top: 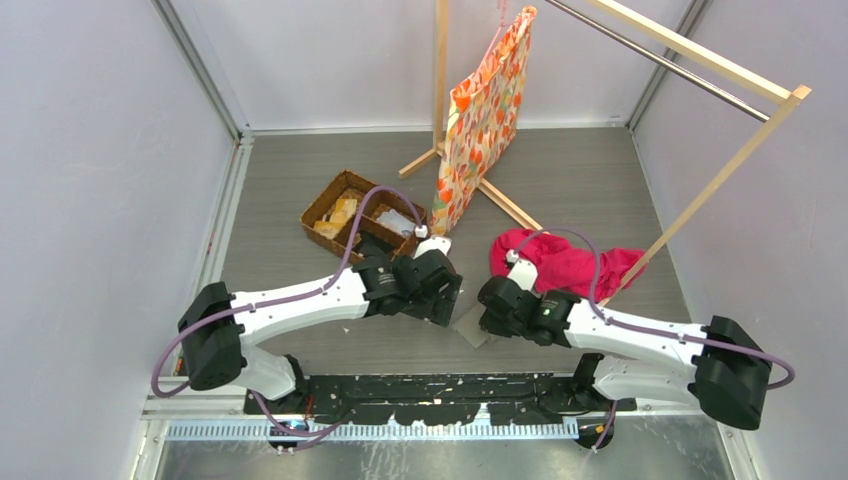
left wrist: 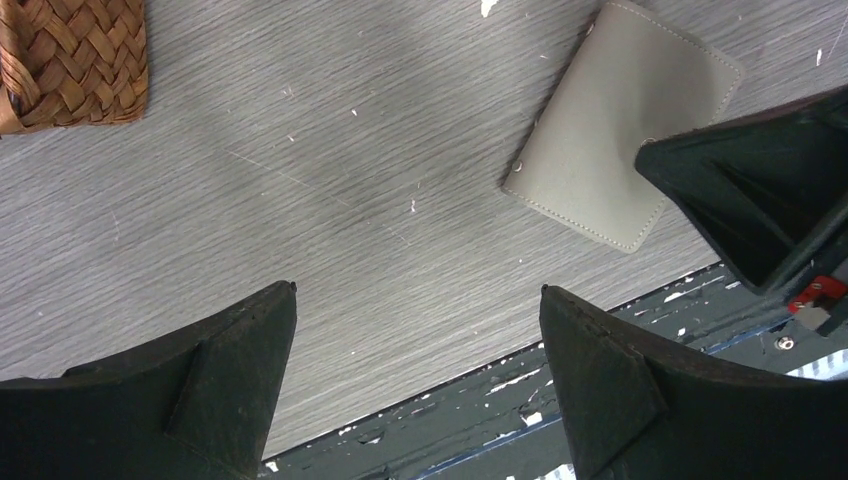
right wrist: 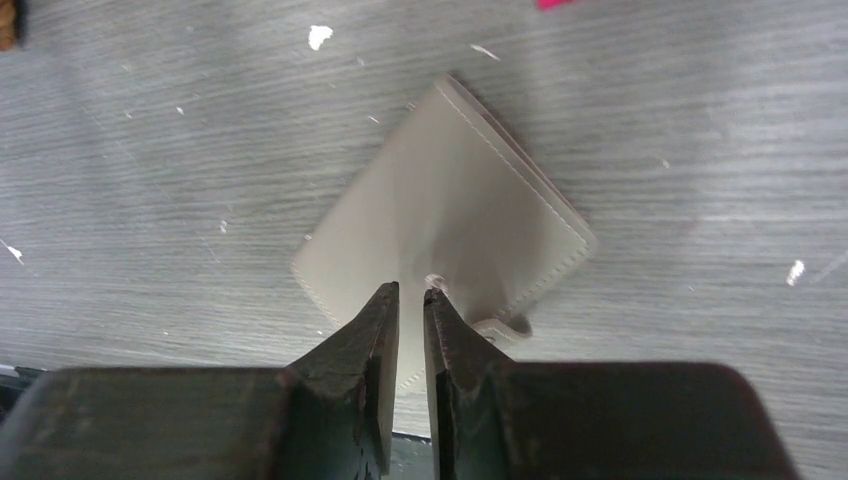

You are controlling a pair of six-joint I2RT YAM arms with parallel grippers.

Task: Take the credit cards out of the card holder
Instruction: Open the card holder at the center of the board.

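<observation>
Here the closed card holder (right wrist: 450, 215), grey-olive with a stitched edge, lies skewed on the table (right wrist: 150, 150) at centre frame, right gripper (right wrist: 411, 290) narrowed over it, grip unclear, left gripper (left wrist: 417, 288) wide.

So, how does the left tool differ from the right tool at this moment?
The left tool stands wide open; the right tool has its fingers almost together, with a thin gap. The left tool is over bare table, the wallet off to its side; the right tool is at the wallet's edge, grip unclear. Both have dark fingers and point down at the table.
</observation>
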